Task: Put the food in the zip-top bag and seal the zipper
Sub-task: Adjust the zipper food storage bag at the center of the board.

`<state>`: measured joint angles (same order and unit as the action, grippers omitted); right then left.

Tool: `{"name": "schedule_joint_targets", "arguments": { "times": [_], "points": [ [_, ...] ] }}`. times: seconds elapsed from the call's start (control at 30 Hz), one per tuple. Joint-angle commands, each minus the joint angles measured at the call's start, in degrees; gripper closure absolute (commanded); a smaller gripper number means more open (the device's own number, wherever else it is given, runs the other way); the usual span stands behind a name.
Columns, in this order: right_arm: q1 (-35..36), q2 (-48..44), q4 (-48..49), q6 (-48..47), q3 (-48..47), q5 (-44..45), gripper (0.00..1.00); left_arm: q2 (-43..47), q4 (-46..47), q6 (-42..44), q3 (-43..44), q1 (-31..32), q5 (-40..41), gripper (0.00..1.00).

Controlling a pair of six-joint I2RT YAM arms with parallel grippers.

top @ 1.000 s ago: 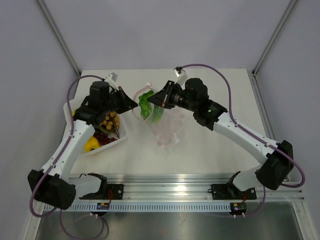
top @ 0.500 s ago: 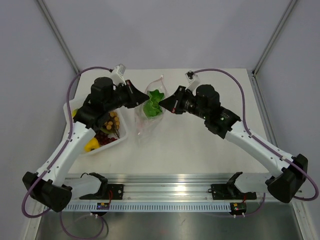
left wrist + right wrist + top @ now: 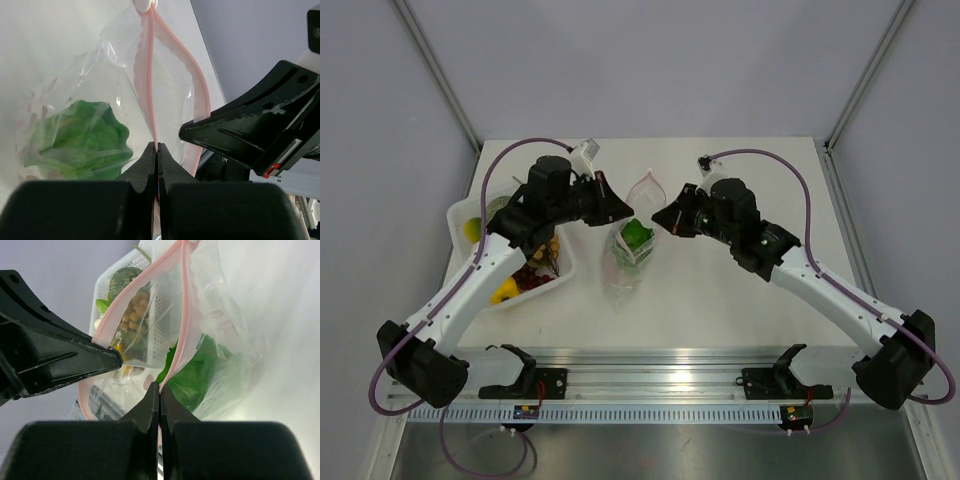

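Note:
The clear zip-top bag (image 3: 628, 262) hangs between my two grippers with its mouth pulled open. Left gripper (image 3: 624, 212) (image 3: 157, 146) is shut on one side of the pink zipper (image 3: 148, 75). Right gripper (image 3: 656, 216) (image 3: 159, 385) is shut on the opposite side of the zipper (image 3: 186, 310). Bright green lettuce (image 3: 638, 232) (image 3: 80, 135) (image 3: 200, 375) sits inside the bag. More food lies in the white tray (image 3: 460, 212): tan-brown balls (image 3: 542, 248) (image 3: 135, 310), dark red grapes (image 3: 525, 276) and a yellow piece (image 3: 502, 292).
The tray stands at the table's left, under the left arm (image 3: 480, 280). Metal frame posts (image 3: 435, 70) rise at the back corners. A rail (image 3: 650, 385) with the arm bases runs along the near edge.
The bag, swung out to the right a second ago, now hangs upright between both grippers. The lettuce has slid down inside it. The left gripper has moved right.

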<state>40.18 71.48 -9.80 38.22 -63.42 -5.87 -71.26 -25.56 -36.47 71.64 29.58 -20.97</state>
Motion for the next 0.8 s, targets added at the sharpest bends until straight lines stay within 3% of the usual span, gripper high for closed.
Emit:
{"name": "schedule_joint_targets", "arguments": {
  "times": [0.0,0.2,0.3,0.47,0.63,0.77],
  "points": [
    [-1.2,1.0,-3.4,-0.9,-2.0,2.1,1.0,-2.6,1.2,1.0,5.5,0.2,-3.6,1.0],
    [-1.2,-5.2,-4.2,-6.2,-10.3,2.4,1.0,-3.3,-5.8,6.1,22.2,0.3,-2.9,1.0],
    [-1.2,-9.0,-4.7,-7.5,-7.4,5.9,1.0,-2.3,-4.7,6.8,18.8,0.2,-3.5,1.0],
    [-1.2,-10.1,-8.0,-7.8,-0.2,14.3,1.0,-4.5,-3.2,10.9,6.0,0.2,-4.7,1.0],
    [-1.2,-8.6,-11.8,-11.2,-3.0,16.4,1.0,-8.8,-6.7,14.9,7.1,0.2,-5.8,1.0],
    [-1.2,-6.9,-13.4,-14.1,-11.9,16.1,1.0,-9.1,-5.9,14.1,11.8,0.2,-8.5,1.0]
  ]
}}
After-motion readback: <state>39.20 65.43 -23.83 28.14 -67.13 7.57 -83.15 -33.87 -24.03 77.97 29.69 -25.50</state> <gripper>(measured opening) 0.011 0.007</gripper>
